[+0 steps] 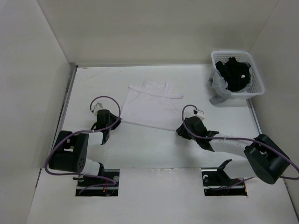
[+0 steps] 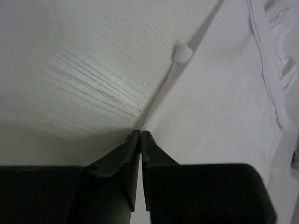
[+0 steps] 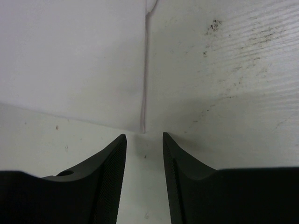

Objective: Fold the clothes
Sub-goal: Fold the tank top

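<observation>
Currently listing, by size. White surface (image 1: pixel 154 149): carrying everything here. The clothes (image 1: pixel 149 105): a white sleeveless garment, lying spread mid-surface between my two arms, neck end pointing away, its near folded edge running across from one set of fingers to the other. White basket (image 1: pixel 257 86): sitting at the far right corner and holding dark garments (image 1: pixel 235 72), a grey cloth (image 1: pixel 219 91) spilling over its near-left rim. My left fingers (image 2: pixel 138 140): pressing together on the garment's near-left corner. My right fingers (image 1: pixel 181 130): standing apart, hovering just short of the near-right corner.
</observation>
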Robot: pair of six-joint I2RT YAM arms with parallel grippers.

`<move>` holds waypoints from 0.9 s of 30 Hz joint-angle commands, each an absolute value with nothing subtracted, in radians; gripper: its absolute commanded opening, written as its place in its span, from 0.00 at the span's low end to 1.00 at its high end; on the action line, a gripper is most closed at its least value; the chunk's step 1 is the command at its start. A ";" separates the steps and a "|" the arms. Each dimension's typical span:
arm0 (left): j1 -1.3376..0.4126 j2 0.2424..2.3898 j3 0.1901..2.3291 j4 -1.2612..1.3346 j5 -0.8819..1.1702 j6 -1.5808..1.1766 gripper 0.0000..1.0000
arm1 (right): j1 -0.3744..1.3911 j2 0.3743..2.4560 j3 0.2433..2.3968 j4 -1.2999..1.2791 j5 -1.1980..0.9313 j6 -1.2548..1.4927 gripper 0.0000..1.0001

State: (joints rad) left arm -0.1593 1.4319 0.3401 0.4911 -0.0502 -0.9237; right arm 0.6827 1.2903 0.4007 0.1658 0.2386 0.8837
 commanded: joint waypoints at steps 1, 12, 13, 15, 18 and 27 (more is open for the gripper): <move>-0.169 1.393 0.327 0.503 -0.040 -0.919 0.04 | 0.694 1.344 0.442 0.187 0.236 0.894 0.38; -0.185 1.367 0.325 0.509 -0.041 -0.916 0.04 | 0.665 1.390 0.460 0.198 0.202 0.894 0.15; -0.185 1.361 0.325 0.509 -0.043 -0.916 0.04 | 0.665 1.388 0.459 0.202 0.204 0.894 0.11; -0.186 1.339 0.325 0.511 -0.040 -0.917 0.02 | 0.665 1.370 0.454 0.204 0.218 0.894 0.05; -0.196 1.240 0.331 0.480 -0.031 -0.919 0.00 | 0.673 1.260 0.448 0.181 0.288 0.881 0.01; -0.269 0.568 0.556 -0.058 -0.120 -0.835 0.00 | 0.870 0.640 0.684 -0.387 0.533 0.772 0.01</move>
